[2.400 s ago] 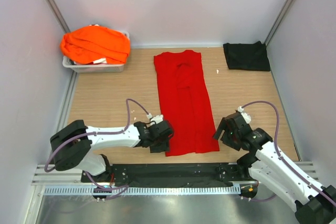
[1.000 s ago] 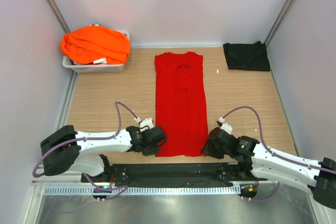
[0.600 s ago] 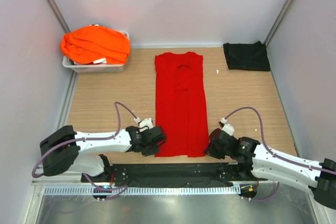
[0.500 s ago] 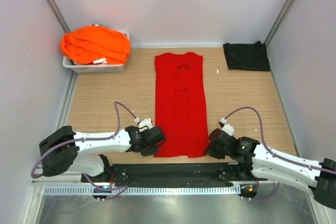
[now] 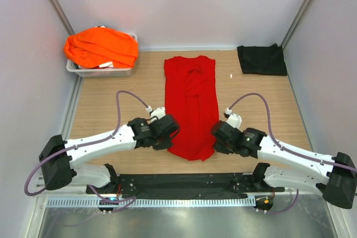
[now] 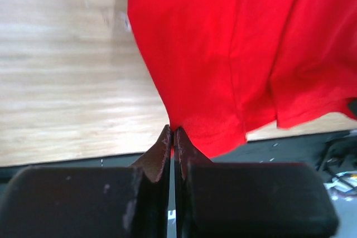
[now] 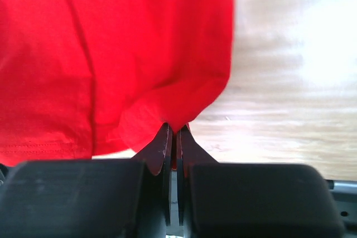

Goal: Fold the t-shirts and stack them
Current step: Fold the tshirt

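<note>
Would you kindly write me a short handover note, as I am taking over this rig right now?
Left gripper: shut on the red t-shirt, near left hem corner.
Right gripper: shut on its near right hem corner.
Black t-shirt: folded, far right. Orange t-shirts: heaped in the grey tray, far left.
Done: red sides folded in. Left: fold the hem toward the collar, fold the orange ones, stack everything.

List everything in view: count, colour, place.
red t-shirt: 1, red, table centre, folded lengthwise
black t-shirt: 1, black, folded, far right corner
orange t-shirts: heap, count unclear, orange, in the tray
tray: 1, grey, far left corner
table: 1, light wood
white speck: 1, white, right of red t-shirt
left fingers: black, shut on red t-shirt's near left hem corner
right fingers: black, shut on its near right hem corner
</note>
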Motion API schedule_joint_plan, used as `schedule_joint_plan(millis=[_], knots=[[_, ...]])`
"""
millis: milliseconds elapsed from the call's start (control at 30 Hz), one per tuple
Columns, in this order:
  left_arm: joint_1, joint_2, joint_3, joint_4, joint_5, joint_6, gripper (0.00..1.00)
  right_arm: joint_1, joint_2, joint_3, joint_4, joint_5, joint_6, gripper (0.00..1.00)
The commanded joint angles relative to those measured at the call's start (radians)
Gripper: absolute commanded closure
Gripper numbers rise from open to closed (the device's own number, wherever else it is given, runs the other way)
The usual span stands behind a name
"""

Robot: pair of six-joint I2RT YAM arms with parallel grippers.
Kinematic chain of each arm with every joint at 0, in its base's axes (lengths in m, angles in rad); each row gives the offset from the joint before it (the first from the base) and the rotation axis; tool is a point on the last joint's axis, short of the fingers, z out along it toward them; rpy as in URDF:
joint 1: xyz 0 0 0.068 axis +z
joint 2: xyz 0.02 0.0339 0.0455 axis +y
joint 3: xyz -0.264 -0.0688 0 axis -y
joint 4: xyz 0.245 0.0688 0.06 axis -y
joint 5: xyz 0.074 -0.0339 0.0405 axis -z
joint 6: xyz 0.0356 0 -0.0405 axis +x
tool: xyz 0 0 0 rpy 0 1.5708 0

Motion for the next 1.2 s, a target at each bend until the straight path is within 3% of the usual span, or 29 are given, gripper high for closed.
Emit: schedule_joint_plan(millis=[0, 300, 567, 800, 1167], knots=[[0.084, 0.014, 0.083, -0.061, -0.025, 0.104, 1.0, -0.048, 0.08, 0.163, -0.02, 0.115, -0.131, 0.99], [0.328, 0.201, 0.31, -0.076, 0.078, 0.377, 1.0, -0.297, 0.326, 0.431, 0.052, 0.032, -0.389, 0.99], [0.47, 0.407, 0.566, -0.098, 0.124, 0.503, 1.0, -0.462, 0.548, 0.607, 0.116, -0.055, -0.528, 0.99], [0.553, 0.608, 0.775, -0.13, 0.198, 0.563, 1.0, -0.541, 0.694, 0.722, 0.138, -0.103, -0.587, 0.99], [0.613, 0.806, 0.961, -0.162, 0.236, 0.592, 1.0, -0.601, 0.846, 0.82, 0.168, -0.164, -0.63, 0.99]])
